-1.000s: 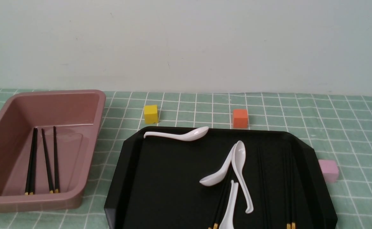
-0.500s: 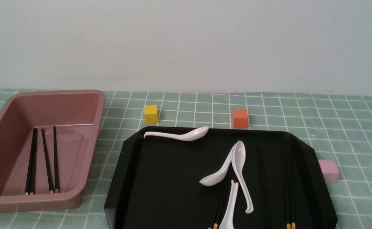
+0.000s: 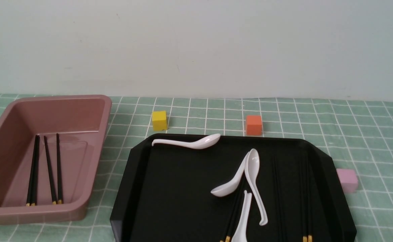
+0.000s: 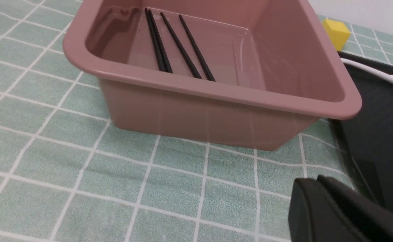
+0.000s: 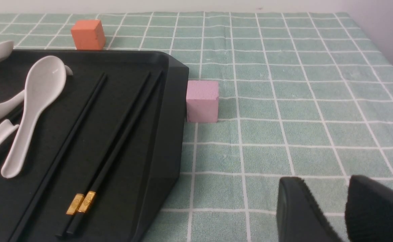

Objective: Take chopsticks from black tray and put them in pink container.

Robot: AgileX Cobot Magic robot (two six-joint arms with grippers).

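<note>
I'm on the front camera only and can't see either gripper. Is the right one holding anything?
Observer: No. The right gripper is empty, jaws slightly apart, over the green cloth outside the black tray.
Operator: And the left?
Observer: The left gripper is empty too, fingers together, over the cloth close to the pink container.
Operator: How many chopsticks lie by the tray's right rim?
Observer: Four: a gold-banded pair and another pair beside it.
</note>
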